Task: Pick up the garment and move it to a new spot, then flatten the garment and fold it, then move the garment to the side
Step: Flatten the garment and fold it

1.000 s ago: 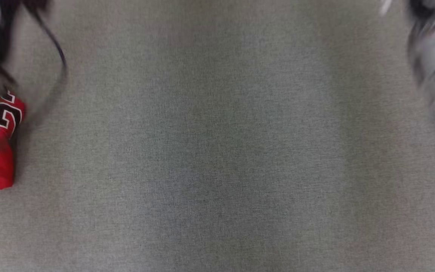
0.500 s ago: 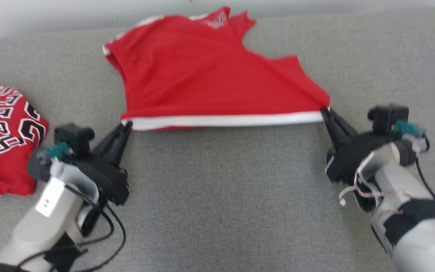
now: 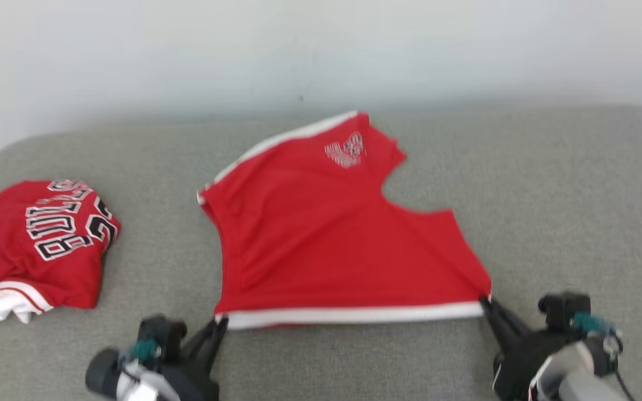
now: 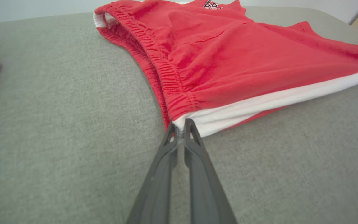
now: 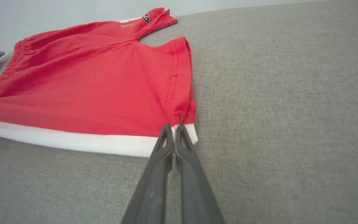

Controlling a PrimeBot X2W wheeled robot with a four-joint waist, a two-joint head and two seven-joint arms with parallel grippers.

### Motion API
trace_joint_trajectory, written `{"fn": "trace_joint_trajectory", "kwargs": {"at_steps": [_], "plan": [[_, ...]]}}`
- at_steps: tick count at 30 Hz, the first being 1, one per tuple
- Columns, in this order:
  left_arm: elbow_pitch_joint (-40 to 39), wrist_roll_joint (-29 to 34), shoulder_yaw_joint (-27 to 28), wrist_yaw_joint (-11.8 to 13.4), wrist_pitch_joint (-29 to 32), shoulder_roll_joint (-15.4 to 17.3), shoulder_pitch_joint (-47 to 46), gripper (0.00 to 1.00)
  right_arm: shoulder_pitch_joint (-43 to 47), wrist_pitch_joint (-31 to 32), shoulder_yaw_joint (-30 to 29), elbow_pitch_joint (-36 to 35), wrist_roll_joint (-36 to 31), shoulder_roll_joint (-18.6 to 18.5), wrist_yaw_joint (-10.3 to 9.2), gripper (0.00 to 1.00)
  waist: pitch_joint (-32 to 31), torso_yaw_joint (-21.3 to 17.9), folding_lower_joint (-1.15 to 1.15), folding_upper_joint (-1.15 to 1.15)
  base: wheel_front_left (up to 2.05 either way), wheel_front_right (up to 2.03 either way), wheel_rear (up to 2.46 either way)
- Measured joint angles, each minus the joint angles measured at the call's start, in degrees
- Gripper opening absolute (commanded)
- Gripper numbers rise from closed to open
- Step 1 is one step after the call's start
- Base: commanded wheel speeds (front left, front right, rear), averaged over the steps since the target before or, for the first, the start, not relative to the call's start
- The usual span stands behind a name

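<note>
The red garment (image 3: 321, 239), shorts to judge by the gathered elastic waistband, lies spread on the grey upholstered surface (image 3: 549, 195), reaching away from both hands. The left hand (image 4: 181, 125) has its two dark fingers pressed together on the white-banded edge, pinching the corner where the waistband ends. The right hand (image 5: 173, 128) pinches the opposite corner of that same white band, at the leg hem. The band runs taut and nearly straight between the two hands. Beyond the fingertips the cloth is fairly smooth, with shallow creases fanning out from the right hand's pinch and the far leg lying somewhat skewed. A second red jersey (image 3: 48, 245) with black-and-white lettering sits folded well apart, out past the left hand's outer side

The step in hand looks like the flattening: the garment seems to have reached its new spot and is being drawn out by its near edge. The next move probably calls for both hands to keep even tension, so the band stays straight, while the near edge settles onto the surface. Only then should the fingers part for a fold. An uneven pull would likely drag the skewed far leg further askew
</note>
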Motion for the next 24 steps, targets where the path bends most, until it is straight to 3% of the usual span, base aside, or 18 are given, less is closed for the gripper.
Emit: {"fn": "trace_joint_trajectory", "kwargs": {"at_steps": [13, 24], "plan": [[-5.3, -0.6, -0.6, 3.9, 0.0, 2.5, 12.5, 0.00, 14.4, -0.5, 0.6, -5.7, 0.7, -0.3, -0.52, 0.00, -9.3, 0.7, 0.00, -0.01, 0.00, 0.00, 0.00], [-7.7, -1.0, -1.0, 4.9, 0.0, 2.8, 14.2, 0.00, 17.1, 1.1, 1.1, -8.2, 0.1, -1.6, -2.97, 0.00, -9.4, 0.9, 0.02, 0.00, 0.00, 0.00, 0.00]]}}
